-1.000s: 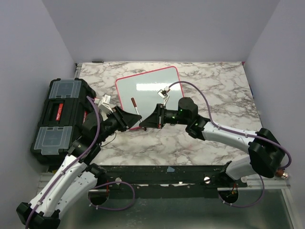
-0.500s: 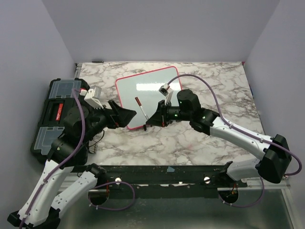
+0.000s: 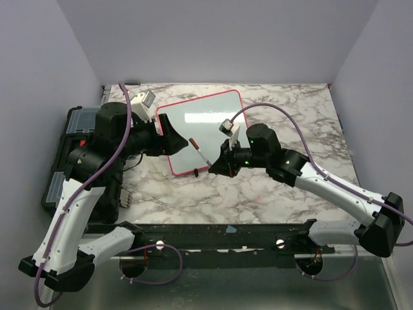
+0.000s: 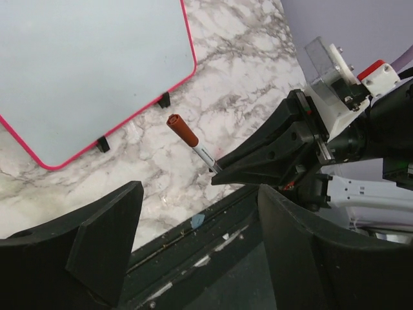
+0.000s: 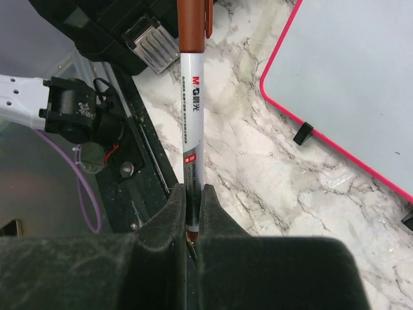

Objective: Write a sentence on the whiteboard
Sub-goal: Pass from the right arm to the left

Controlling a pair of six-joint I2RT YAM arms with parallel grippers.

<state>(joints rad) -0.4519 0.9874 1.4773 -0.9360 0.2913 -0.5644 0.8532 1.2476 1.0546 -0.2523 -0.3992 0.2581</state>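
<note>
The whiteboard [image 3: 206,126], glossy grey-white with a red-pink frame, lies on the marble table; it also shows in the left wrist view [image 4: 84,64] and the right wrist view [image 5: 361,84]. My right gripper [image 3: 217,165] is shut on the lower end of a white marker [image 3: 202,154] with a brown-red cap, just off the board's near edge. In the right wrist view the marker [image 5: 191,97] stands straight out from the gripper [image 5: 192,200]. My left gripper [image 3: 175,139] hovers open and empty over the board's left edge, apart from the marker [image 4: 193,139].
A black toolbox [image 3: 58,184] sits at the table's left edge, partly hidden by the left arm. Small black clips [image 3: 195,172] stick out under the board's near edge. A black rail [image 3: 226,236] runs along the table's front.
The left gripper has opened, let go of the marker and lifted. The right gripper has shifted right with the marker in it.
</note>
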